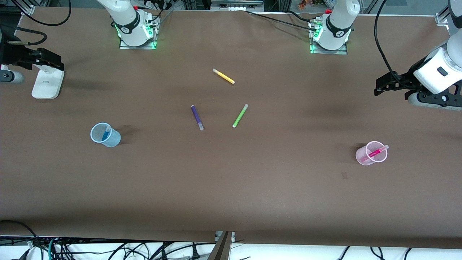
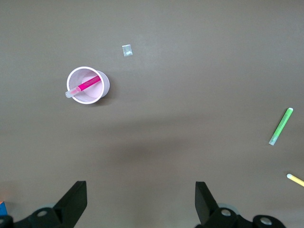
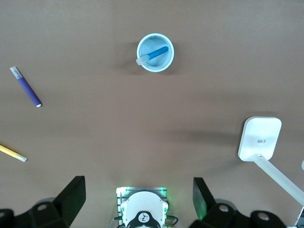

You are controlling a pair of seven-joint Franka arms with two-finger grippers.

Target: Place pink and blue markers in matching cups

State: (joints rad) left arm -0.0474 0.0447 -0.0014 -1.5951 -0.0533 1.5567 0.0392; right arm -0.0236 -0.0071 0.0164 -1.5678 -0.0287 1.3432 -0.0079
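Note:
The pale blue cup [image 1: 114, 139] stands upright toward the right arm's end of the table, and the blue marker [image 1: 106, 134] leans inside it. Toward the left arm's end, the pale pink cup [image 1: 362, 156] holds the pink marker [image 1: 375, 152], whose cap sticks out over the rim. My left gripper [image 1: 379, 86] hangs open and empty high over that end; its wrist view shows the pink cup [image 2: 105, 85] and pink marker [image 2: 86, 85] well away from the open left gripper [image 2: 141, 199]. My right gripper [image 1: 57, 61] is open and empty over its own end. The right wrist view shows the blue cup [image 3: 170, 56] with the blue marker [image 3: 156, 52].
A dark purple pen [image 1: 197, 117], a lime green pen [image 1: 240, 115] and a yellow pen [image 1: 223, 76] lie loose mid-table. A white stand [image 1: 47, 83] sits under the right gripper. A small scrap [image 1: 344, 175] lies near the pink cup. Both arm bases stand along the table's edge farthest from the front camera.

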